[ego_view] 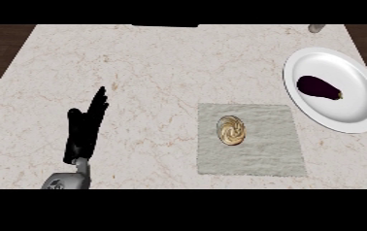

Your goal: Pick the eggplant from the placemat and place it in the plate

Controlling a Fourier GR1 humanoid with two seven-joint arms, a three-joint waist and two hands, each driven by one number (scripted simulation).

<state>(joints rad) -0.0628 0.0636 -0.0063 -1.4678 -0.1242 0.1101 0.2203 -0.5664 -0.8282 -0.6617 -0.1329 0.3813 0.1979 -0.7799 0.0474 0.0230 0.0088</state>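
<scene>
eggplant lies in the plate — left hand rests open, seemingly empty.

One robot arm shows, at the lower left of the head view. Its slim black left hand has long, narrow fingers that taper to thin tips, and a shorter, thicker black thumb set apart on its outer side. The hand's surface is plain and matte, without markings. Below it, a thin grey wrist joins a wider, rounded grey metal forearm with a smooth, slightly shiny casing and small dark details near the bottom edge.
</scene>
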